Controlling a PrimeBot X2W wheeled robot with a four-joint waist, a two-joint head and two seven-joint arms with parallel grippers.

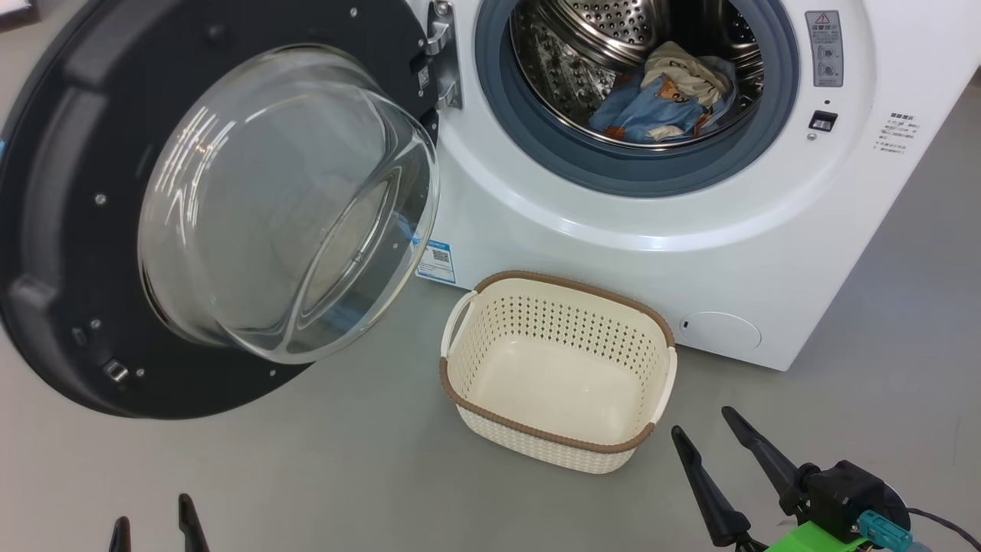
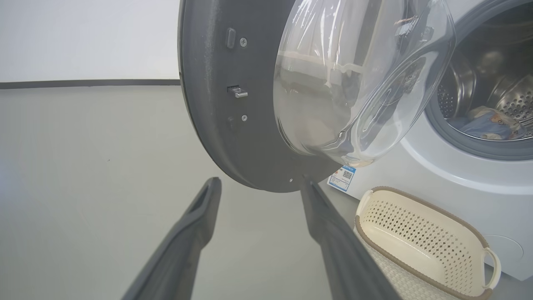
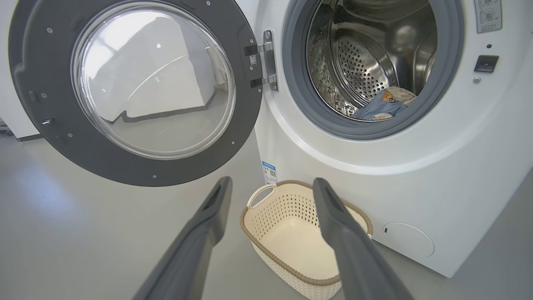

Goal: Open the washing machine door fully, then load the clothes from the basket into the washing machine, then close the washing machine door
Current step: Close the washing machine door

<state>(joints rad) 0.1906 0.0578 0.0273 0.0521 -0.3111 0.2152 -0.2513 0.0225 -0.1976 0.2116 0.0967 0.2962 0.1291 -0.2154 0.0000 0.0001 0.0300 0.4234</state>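
Note:
The washing machine [image 1: 690,253] stands ahead with its door [image 1: 230,207] swung wide to the left, glass bowl facing me. The clothes [image 1: 667,96], blue with orange print and cream, lie inside the steel drum, also seen as clothes [image 3: 385,106] and clothes [image 2: 487,125]. In front of the machine the basket [image 1: 460,383] sits on the floor with nothing in it. My right gripper [image 1: 713,441] is open just right of the basket's near corner, holding nothing. My left gripper [image 1: 153,525] is open at the bottom left, below the door. Left fingers [image 2: 195,225] point at the door's lower rim.
Grey floor [image 1: 368,475] lies between me and the machine. The round filter cover [image 1: 720,331] is at the machine's lower right, a blue label sticker [image 1: 437,262] behind the basket. The door hinge [image 1: 444,54] sits left of the drum opening. A pale wall [image 2: 83,37] lies beyond the door.

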